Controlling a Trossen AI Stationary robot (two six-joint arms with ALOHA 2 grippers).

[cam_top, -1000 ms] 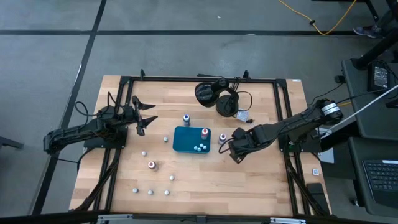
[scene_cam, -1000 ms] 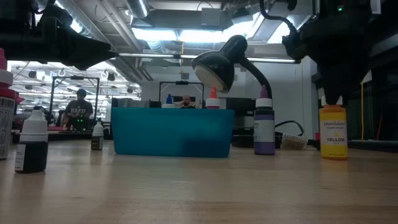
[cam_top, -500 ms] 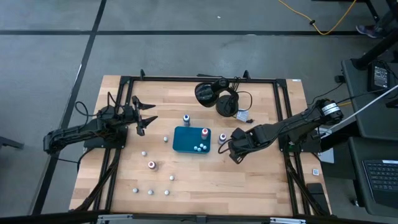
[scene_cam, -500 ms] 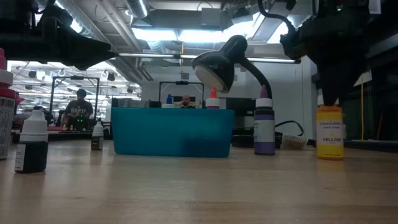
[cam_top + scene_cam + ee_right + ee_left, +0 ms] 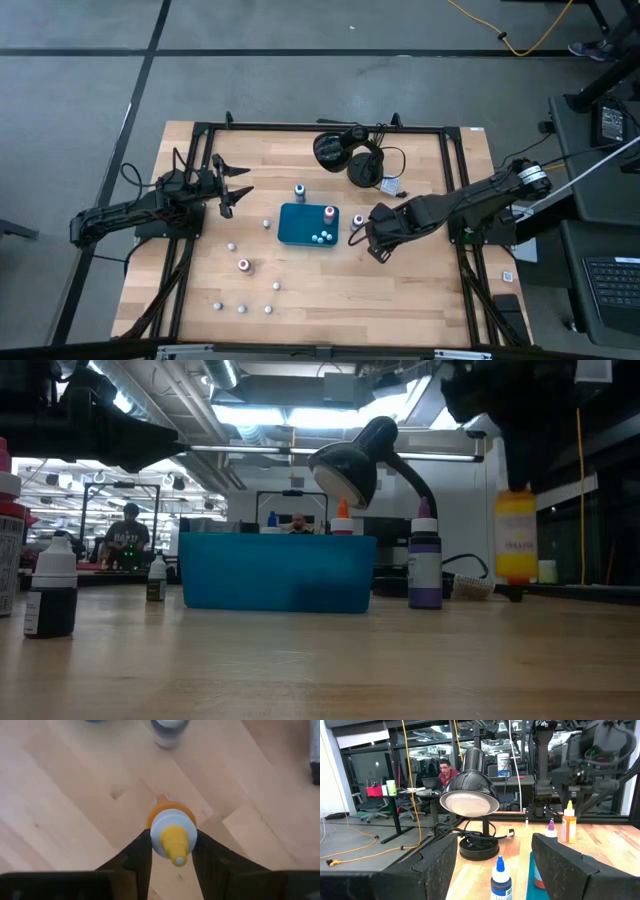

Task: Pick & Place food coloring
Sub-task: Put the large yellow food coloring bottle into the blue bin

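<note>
Yellow bottle clamped in right gripper, clear of the bench, beside tray; left gripper released.

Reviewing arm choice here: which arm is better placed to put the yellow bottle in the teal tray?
Right. The right gripper already holds the yellow bottle lifted beside the teal tray; the left gripper waits open, farther away.

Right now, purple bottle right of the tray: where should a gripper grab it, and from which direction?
Grip the purple bottle on its narrow cap and neck, coming straight down. It stands upright, apart from the teal tray, with bare table around it in the high view. The right gripper holds the yellow bottle that same way.
</note>
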